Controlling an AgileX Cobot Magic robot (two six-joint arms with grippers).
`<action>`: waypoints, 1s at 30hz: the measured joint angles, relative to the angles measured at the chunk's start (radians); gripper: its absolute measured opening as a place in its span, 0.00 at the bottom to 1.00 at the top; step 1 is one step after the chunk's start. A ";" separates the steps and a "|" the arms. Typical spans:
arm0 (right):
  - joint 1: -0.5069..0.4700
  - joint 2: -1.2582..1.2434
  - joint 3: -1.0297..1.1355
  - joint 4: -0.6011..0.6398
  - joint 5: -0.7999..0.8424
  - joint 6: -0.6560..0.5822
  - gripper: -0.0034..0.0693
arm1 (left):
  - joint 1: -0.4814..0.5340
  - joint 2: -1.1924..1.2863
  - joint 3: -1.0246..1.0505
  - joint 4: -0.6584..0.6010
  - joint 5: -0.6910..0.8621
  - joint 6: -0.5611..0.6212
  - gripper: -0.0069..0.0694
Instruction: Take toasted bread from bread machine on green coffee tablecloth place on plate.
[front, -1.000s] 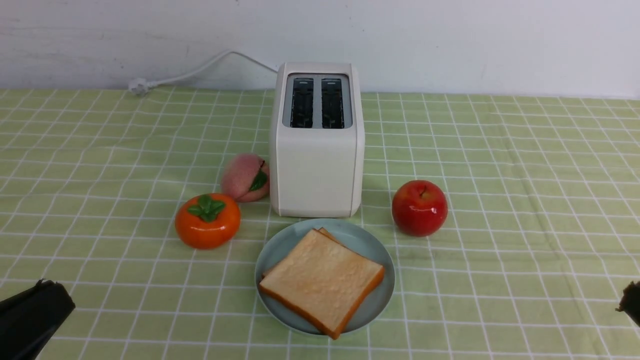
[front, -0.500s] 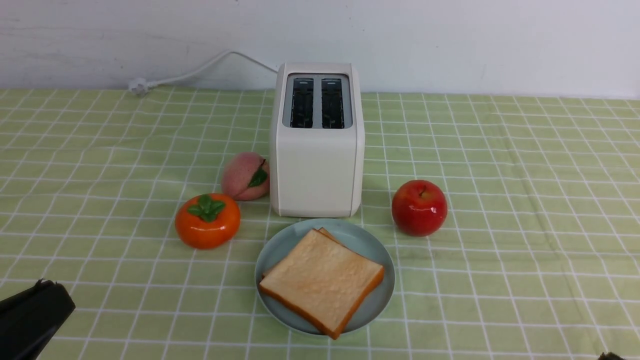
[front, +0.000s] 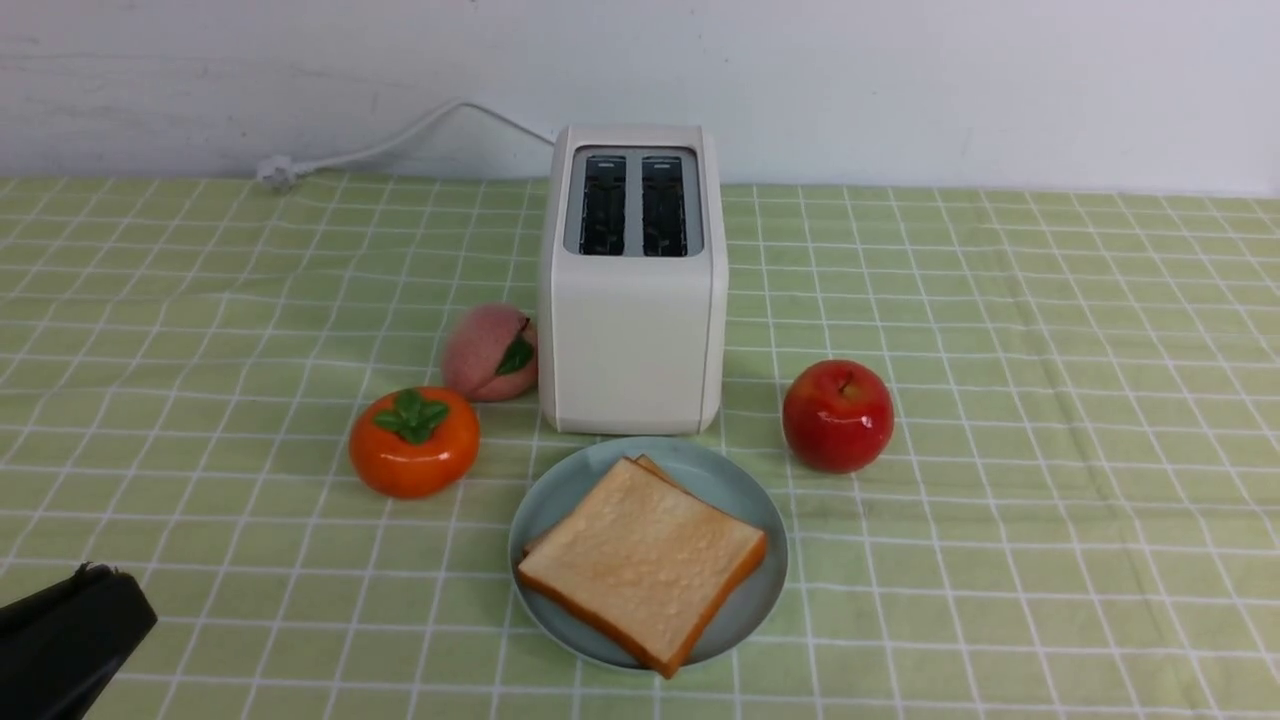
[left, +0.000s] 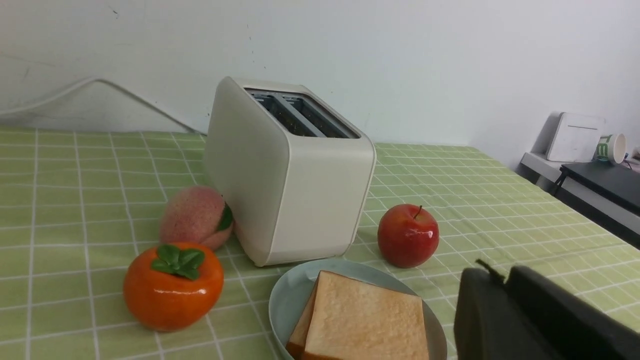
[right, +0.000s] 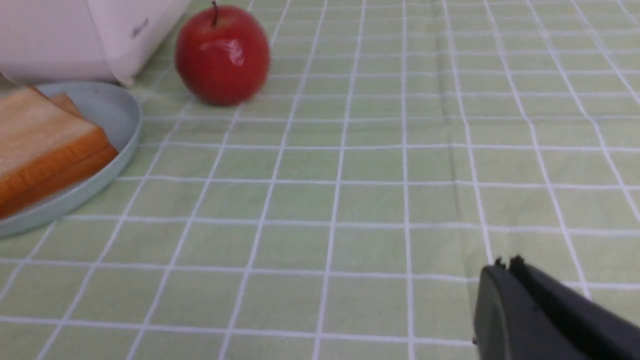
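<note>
Two slices, front view: I see the toasted bread (front: 642, 565) stacked flat on the light-blue plate (front: 740, 485), the lower slice peeking out at the far edge.
Toaster, front view: the white bread machine (front: 632, 290) stands upright just behind the plate, both dark slots empty, its white cord (front: 400, 135) trailing back to the left along the wall.
Cloth, front view: the green coffee tablecloth (front: 1050, 400) covers the whole table.
Fruit, front view: a peach (front: 488, 353) sits against the toaster's left side, an orange persimmon (front: 413, 442) lies nearer me and left of the plate, a red apple (front: 838, 415) is right of the toaster, apart from it.
Left gripper, front view: only a black edge (front: 70, 640) shows in the near left corner, well away from the plate.
Left wrist view: I see the left gripper (left: 500, 295) with its fingers pressed together, nothing between them, high over the cloth, well away from the plate; toast (left: 367, 322), toaster (left: 290, 175), apple (left: 408, 235), peach (left: 195, 216) and persimmon (left: 172, 286) all lie ahead.
Right wrist view: the right gripper (right: 505, 285) has its fingers together and empty, above bare cloth (right: 350, 200); toast (right: 45, 140) on the plate (right: 117, 125) and the apple (right: 222, 55) lie well apart from it.
</note>
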 joint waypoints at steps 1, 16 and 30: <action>-0.007 -0.004 -0.001 -0.005 0.004 0.005 0.02 | 0.000 0.000 0.000 0.000 0.006 0.000 0.16; -0.011 -0.006 -0.004 -0.018 0.017 0.019 0.02 | 0.000 0.004 0.003 0.000 0.016 0.000 0.18; -0.011 -0.006 -0.004 -0.018 0.018 0.019 0.03 | 0.000 0.004 0.003 0.000 0.016 0.000 0.20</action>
